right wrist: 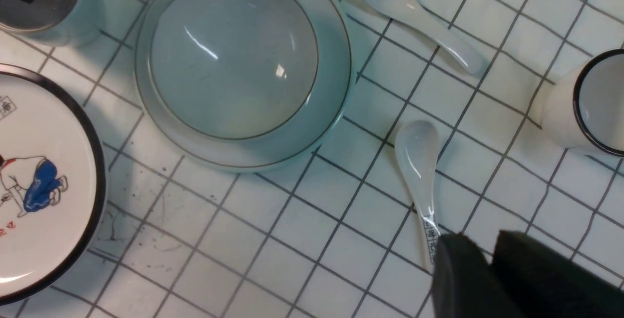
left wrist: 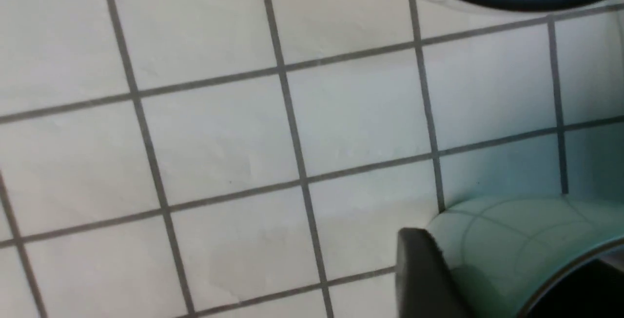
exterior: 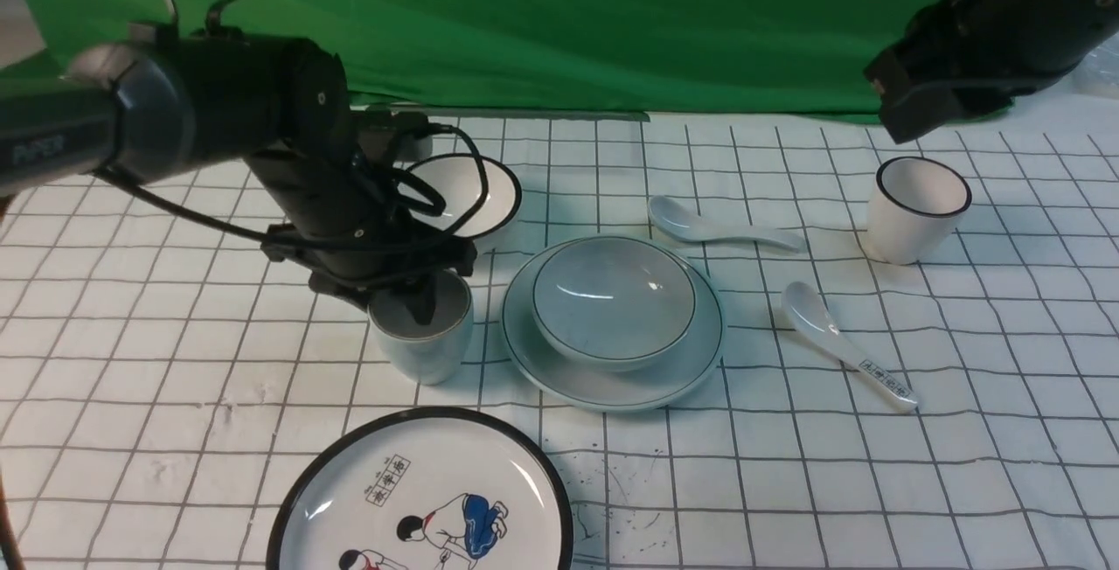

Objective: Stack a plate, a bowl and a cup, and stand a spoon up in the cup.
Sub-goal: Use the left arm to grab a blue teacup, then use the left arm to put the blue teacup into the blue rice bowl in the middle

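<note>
Left gripper point(exterior: 393, 299) astride cup point(exterior: 424, 350) wall, pinch unconfirmed | right gripper point(right wrist: 492, 279) nearly closed, empty | risk: one-sided rim hold slips, cup tips.

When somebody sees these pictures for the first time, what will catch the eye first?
The big black left arm fills the left side, with its left gripper at the cup and one finger inside it. At the centre the bowl sits on the plate, and the cartoon plate lies at the near edge.
</note>
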{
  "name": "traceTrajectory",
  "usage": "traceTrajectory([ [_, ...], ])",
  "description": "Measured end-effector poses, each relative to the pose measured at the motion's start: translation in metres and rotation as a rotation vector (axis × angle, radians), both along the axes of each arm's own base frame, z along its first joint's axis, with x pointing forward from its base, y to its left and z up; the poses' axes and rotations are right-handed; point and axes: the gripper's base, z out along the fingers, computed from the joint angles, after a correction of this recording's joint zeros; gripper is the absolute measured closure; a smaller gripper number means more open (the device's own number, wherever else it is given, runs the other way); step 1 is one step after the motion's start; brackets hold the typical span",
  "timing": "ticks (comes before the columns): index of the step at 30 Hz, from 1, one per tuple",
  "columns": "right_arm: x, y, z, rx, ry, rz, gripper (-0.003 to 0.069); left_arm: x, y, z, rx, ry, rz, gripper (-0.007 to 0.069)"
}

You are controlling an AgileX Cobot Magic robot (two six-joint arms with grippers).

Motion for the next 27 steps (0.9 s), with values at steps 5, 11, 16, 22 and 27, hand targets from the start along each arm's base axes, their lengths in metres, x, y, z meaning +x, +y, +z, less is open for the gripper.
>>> traceTrajectory([
  [5, 0.000, 0.000, 0.000, 0.000, 0.000, 0.000, 0.0514, -0.001, -0.002, 0.026, -0.034, -0.010, 0.015, 0.0580],
  [11, 0.000, 0.000, 0.000, 0.000, -0.001, 0.000, 0.0501, -0.002, -0.022, 0.074, -0.170, -0.121, 0.012, 0.0580],
  [16, 0.001, 0.000, 0.000, 0.003, -0.009, 0.000, 0.0494, 0.001, -0.059, 0.085, -0.205, -0.192, -0.065, 0.0580],
  [22, 0.003, 0.001, 0.002, 0.017, -0.040, -0.002, 0.0475, 0.021, -0.107, 0.054, -0.176, -0.125, -0.135, 0.0580],
  [27, 0.004, 0.001, 0.002, 0.020, -0.048, -0.002, 0.0459, 0.030, -0.111, 0.024, -0.107, -0.044, -0.144, 0.0580],
])
